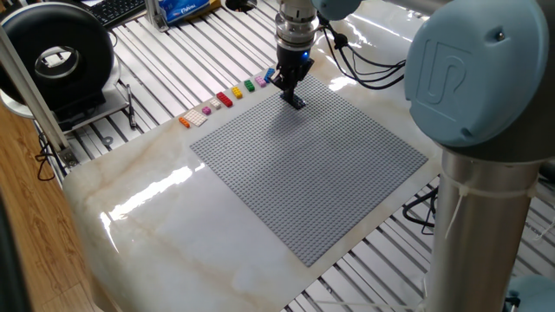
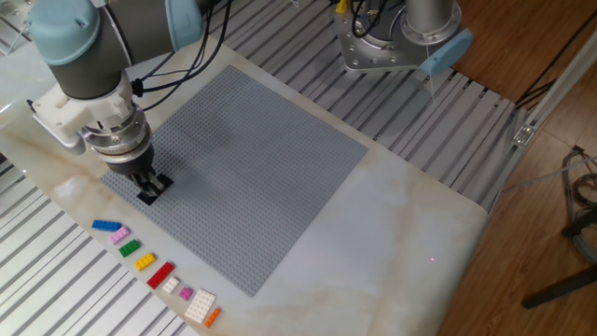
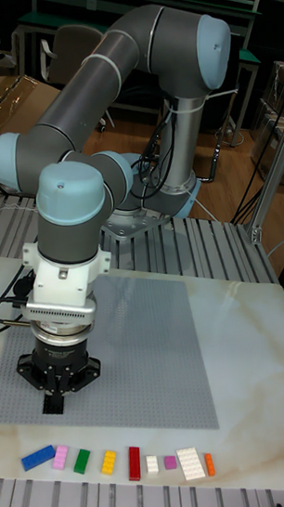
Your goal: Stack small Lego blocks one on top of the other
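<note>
A black block (image 2: pixel 149 193) sits on the grey baseplate (image 2: pixel 261 159) near its corner. My gripper (image 2: pixel 146 186) stands straight over it, fingers close together on its sides; the three fixed views show the same gripper (image 1: pixel 292 96) and black block (image 1: pixel 297 102). Beside the plate's edge lies a row of loose blocks: blue (image 2: pixel 106 226), pink (image 2: pixel 119 237), green (image 2: pixel 129 248), yellow (image 2: pixel 145 262), red (image 2: pixel 160 274) and orange (image 2: pixel 212 317). In the tall fixed view the gripper (image 3: pixel 53 398) stands just behind the blue block (image 3: pixel 38 457).
Two white bricks (image 2: pixel 200 304) lie in the row near the orange one. The marble tabletop (image 2: pixel 392 224) surrounds the plate. A black round device (image 1: pixel 56 56) stands at the far left, and cables (image 1: pixel 364 69) trail behind the arm. The arm's own base (image 2: pixel 392 42) sits beyond the plate.
</note>
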Action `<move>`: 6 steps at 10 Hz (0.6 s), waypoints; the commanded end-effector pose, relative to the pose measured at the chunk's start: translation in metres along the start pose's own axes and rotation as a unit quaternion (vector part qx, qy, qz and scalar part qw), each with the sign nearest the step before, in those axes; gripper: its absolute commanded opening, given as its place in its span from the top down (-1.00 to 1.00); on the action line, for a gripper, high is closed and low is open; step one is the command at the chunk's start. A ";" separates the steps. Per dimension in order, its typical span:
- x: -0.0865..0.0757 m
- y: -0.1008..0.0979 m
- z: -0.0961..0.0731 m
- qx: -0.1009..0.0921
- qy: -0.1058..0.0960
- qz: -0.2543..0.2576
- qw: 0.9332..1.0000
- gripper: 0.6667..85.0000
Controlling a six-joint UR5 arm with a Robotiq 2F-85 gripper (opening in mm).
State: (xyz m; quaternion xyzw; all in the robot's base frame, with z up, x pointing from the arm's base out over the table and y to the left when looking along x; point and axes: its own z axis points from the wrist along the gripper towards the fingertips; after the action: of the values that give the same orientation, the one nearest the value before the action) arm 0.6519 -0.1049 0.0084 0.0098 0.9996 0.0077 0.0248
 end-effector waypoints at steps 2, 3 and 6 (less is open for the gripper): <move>-0.004 0.009 -0.001 -0.018 -0.004 0.017 1.000 0.99; -0.003 0.006 -0.002 -0.012 -0.002 0.017 1.000 0.99; 0.003 -0.006 -0.006 0.013 0.009 0.009 1.000 0.99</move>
State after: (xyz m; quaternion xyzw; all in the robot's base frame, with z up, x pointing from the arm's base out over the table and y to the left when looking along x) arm 0.6513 -0.1058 0.0102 0.0179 0.9996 0.0038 0.0211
